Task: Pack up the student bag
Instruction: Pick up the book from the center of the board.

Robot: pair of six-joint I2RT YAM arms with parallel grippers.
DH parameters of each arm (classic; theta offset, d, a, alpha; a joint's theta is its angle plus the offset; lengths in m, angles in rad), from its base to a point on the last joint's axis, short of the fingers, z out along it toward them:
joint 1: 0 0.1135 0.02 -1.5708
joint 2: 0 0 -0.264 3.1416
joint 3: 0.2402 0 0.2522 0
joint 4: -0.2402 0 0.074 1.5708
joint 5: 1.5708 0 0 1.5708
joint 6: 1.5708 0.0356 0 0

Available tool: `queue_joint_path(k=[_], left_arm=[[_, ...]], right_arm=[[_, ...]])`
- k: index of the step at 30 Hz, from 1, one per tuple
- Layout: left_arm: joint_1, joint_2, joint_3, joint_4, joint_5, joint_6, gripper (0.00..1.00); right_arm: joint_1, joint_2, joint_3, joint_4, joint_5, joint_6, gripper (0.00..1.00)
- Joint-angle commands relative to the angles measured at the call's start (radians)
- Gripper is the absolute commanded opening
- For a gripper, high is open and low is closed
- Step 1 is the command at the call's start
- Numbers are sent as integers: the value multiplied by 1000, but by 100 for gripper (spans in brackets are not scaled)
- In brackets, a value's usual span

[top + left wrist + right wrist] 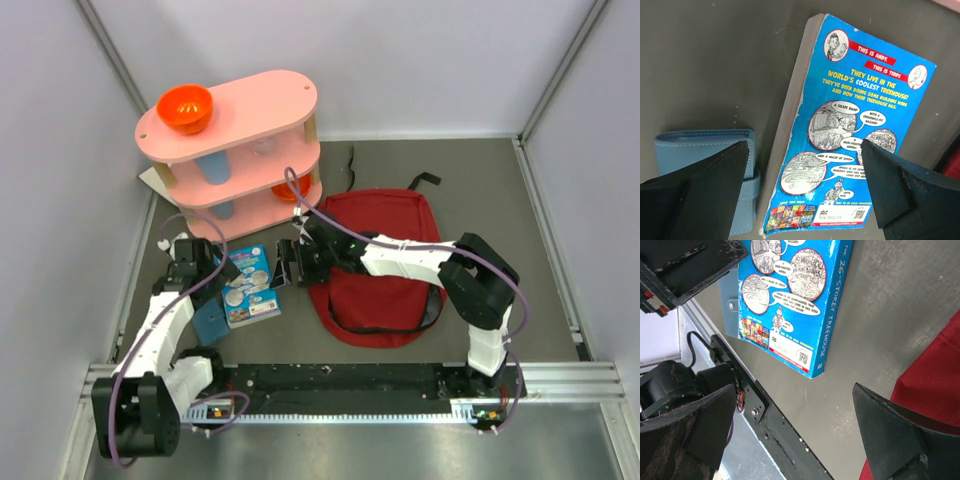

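The student bag, a dark red backpack, lies flat on the grey table right of centre; its red fabric shows at the right edge of the right wrist view. A blue paperback book lies back cover up, left of the bag. A light blue snap wallet lies against the book's left side. My left gripper hangs open above the book and wallet. My right gripper is open over bare table between book and bag, holding nothing.
A pink three-tier shelf stands at the back left with an orange bowl on top and cups inside. The black base rail runs along the near edge. Grey walls close in on both sides.
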Motion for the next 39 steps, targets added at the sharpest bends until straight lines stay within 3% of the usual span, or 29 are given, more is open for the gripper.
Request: queue_joint_path(k=[1,6,10,16,21,24,25,27,28,33,35,39], left_arm=[[5,66,-35,132,79,16,99],[3,109,-62,221,275,40,99],[3,145,-81,279,351,39,94],[3,112,-101,277,334,37,87],[3,103,-118,263,318,37,83],[5,93,-128,269,323,37,81],[5,90,-130,270,328,39,72],[5,81,-135,281,344,44,68],[3,75,-136,292,355,44,61],[3,41,-153,338,453,44,50],[2,29,-155,349,467,44,38],[3,-5,-148,343,481,44,27]], right_arm=[[16,23,43,73,-25,23,97],[16,38,40,79,1,58,97],[14,71,40,87,18,86,96],[13,109,32,137,65,104,83],[5,163,75,122,104,120,82],[5,198,92,125,89,121,75],[5,201,90,137,84,120,69],[3,196,69,168,68,129,63],[5,196,63,179,67,130,62],[5,201,41,192,44,135,51],[5,203,32,206,39,140,50],[5,204,34,199,35,135,46]])
